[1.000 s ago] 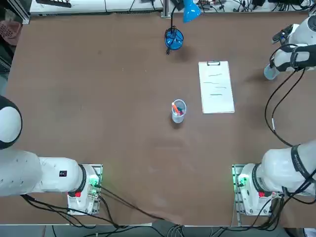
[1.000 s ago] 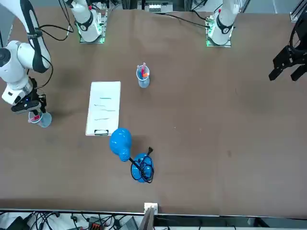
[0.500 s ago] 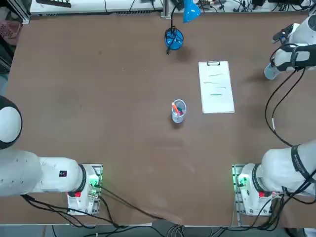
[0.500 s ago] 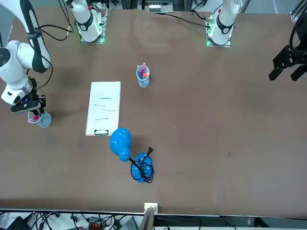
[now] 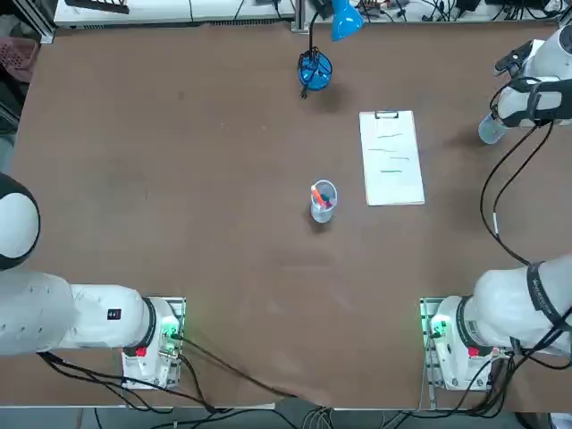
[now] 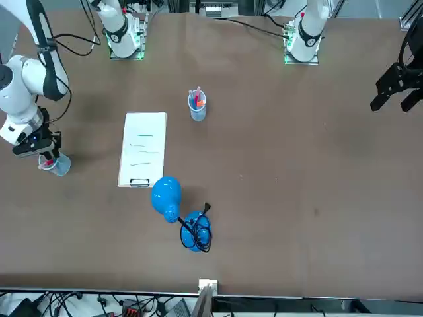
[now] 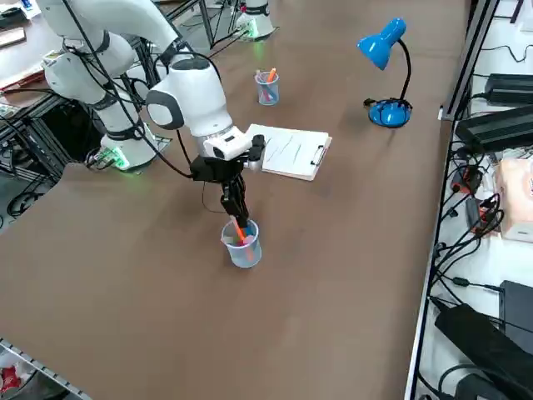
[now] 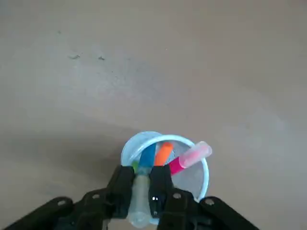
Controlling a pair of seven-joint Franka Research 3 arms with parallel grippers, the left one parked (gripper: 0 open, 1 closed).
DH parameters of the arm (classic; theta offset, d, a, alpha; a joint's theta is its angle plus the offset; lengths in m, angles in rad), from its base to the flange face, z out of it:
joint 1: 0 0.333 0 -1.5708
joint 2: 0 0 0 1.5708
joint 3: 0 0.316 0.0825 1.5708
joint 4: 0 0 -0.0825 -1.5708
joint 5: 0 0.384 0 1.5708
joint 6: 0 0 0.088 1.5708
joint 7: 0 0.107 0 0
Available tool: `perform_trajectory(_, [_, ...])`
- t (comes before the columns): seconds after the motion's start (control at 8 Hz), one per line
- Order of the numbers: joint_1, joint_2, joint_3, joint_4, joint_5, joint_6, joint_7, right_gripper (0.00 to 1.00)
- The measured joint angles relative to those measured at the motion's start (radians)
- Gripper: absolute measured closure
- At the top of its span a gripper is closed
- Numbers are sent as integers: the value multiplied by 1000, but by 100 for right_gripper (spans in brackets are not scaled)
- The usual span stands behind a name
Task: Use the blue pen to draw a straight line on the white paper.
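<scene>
Top view: right gripper had lifted slightly over the clear plastic cup, well apart from the white paper. Side view: fingers reached into the cup's mouth. Wrist view: jaws had just closed on the blue pen, slim and smooth beside orange and pink pens; pickup likely next.

Top cam looks straight down w/ the arm bases at the bottom; front cam faces them from across the table, so it's flipped. Right side cam is raised, angled diagonally. Wrist cam sits close over a clear cup; all four share that cup.
</scene>
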State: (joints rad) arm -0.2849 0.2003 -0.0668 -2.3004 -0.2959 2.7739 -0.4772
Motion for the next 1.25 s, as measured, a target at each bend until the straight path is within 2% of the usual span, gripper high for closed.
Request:
perform_trajectory(0.12, [0,-2,0,19,0,-30,0,78])
perform_trajectory(0.25, [0,-11,1,68,0,-116,0,78])
perform_trajectory(0.62, [5,-84,28,277,2,-453,-1,78])
perform_trajectory(0.75, [11,-102,52,361,41,-592,11,78])
perform_trajectory(1.0, [34,-123,85,499,222,-855,100,78])
perform_trajectory(1.12, [63,-137,93,515,279,-925,206,78])
perform_trajectory(1.25, [125,-148,100,507,298,-967,343,78])
